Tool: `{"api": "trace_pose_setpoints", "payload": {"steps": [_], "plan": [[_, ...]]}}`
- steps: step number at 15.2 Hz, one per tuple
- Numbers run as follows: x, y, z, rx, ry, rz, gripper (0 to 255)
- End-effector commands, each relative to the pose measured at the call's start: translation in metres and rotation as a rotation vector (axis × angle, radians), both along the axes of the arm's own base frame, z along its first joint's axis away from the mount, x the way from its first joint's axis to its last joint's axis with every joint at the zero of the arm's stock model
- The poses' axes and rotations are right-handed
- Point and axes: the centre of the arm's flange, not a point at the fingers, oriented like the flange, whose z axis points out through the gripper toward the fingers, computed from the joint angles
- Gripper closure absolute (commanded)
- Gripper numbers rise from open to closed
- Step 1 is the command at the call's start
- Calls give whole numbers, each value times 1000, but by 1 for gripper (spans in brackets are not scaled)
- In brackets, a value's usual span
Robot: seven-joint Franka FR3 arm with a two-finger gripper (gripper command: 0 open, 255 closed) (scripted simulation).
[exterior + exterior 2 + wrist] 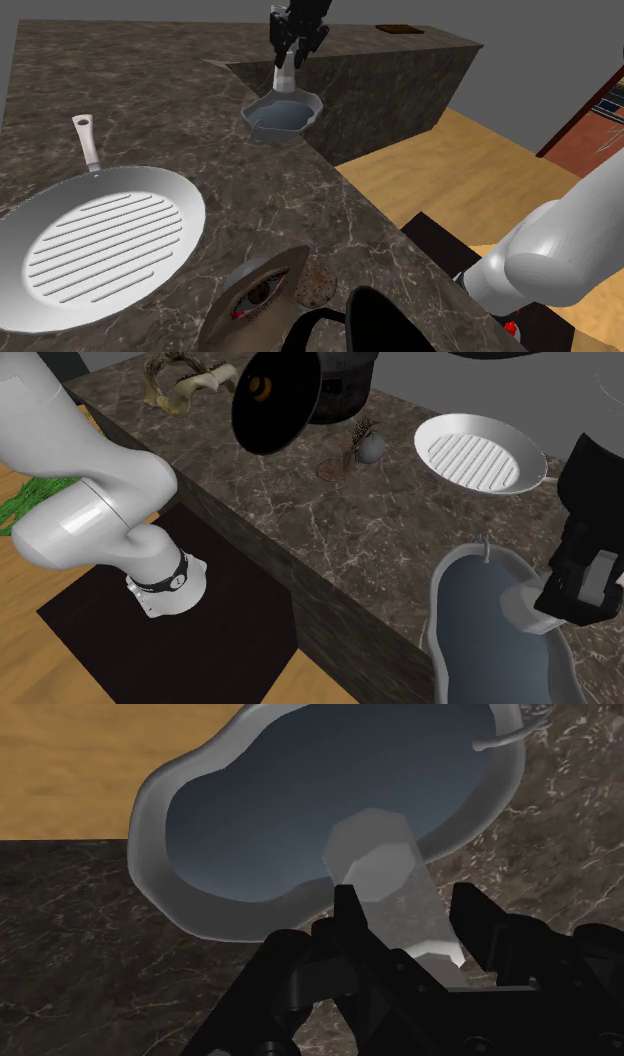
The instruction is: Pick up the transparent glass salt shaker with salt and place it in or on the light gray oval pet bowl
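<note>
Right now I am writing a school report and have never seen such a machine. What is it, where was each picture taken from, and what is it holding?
It is a white robot arm with a black two-finger gripper, drawn by a simulator. One picture looks down from beside its stand, one from another spot by the counter, and one from a camera on the hand. On the dark marbled counter lie a ribbed pan and a grey pet bowl. The fingers clasp a see-through salt shaker over the bowl.
</note>
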Motion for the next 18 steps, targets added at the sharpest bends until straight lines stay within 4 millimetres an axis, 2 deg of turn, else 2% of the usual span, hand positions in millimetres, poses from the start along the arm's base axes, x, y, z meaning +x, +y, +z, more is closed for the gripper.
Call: {"api": "trace_pose_setpoints", "payload": {"steps": [1, 5, 12, 13, 18], "plan": [[-1, -1, -10, 0, -1, 0, 255], [-1, -1, -31, 0, -1, 0, 255], [-1, -1, -31, 0, -1, 0, 255], [-1, -1, -31, 0, -1, 0, 0], [-1, -1, -31, 0, -1, 0, 0]]}}
